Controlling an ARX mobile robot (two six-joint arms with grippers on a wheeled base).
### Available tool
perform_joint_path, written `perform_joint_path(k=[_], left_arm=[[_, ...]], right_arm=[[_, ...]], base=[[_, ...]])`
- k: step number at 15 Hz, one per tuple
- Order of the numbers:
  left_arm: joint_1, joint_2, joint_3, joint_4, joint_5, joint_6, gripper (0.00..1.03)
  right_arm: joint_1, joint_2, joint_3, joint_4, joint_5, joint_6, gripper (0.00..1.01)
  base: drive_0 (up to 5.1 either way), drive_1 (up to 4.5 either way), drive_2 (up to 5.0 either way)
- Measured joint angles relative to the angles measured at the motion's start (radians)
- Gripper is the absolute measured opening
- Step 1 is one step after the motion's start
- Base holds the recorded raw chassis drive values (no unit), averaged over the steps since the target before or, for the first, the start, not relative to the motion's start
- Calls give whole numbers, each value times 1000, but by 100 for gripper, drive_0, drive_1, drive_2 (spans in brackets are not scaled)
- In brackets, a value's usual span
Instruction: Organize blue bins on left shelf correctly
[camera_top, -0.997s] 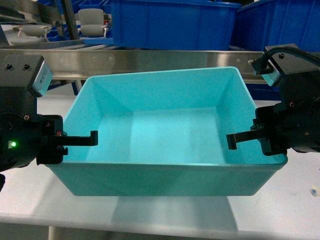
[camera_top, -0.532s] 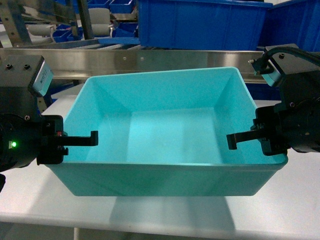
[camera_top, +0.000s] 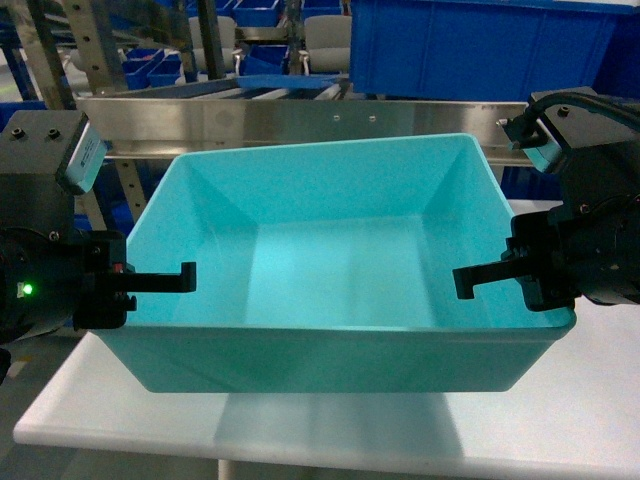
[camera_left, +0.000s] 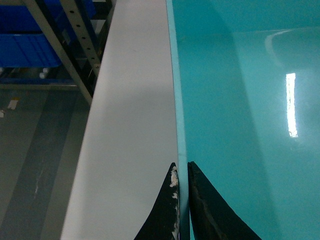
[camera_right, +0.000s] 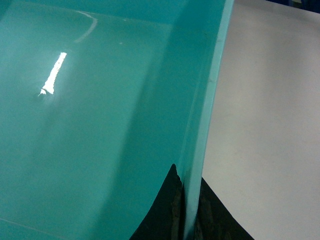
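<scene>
One turquoise bin (camera_top: 340, 270), rect. plastic tub, smooth tapered walls, thin rim; nothing inside but light glare on the floor. Held between my two arms over the white tabletop (camera_top: 600, 400), shadow beneath, near its front edge. Long axis runs left-right across head view; opening faces up, tipped slightly toward the camera.

My left gripper (camera_left: 181, 200): jaws pressed onto the left wall, one finger outside, one inside, rim between. My right gripper (camera_right: 186, 210): same pinch on the right wall, rim sandwiched.

Behind bin: steel shelf (camera_top: 300, 115), long horiz. rail w/ slanted rails above it. Dark blue crate (camera_top: 480, 45) sits on it, upper right. More small blue bins further back left.

Change vs. 0.5 s ago: bin and grips unchanged in frame; background slid right, crate now farther right, table's left corner now visible.
</scene>
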Motion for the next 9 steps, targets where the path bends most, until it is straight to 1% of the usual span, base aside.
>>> perform_joint_path(k=[9], left_arm=[[1,0,0,-1,1,0,2]], right_arm=[[0,0,0,-2,0,0,2]], base=[[-499,247,247]])
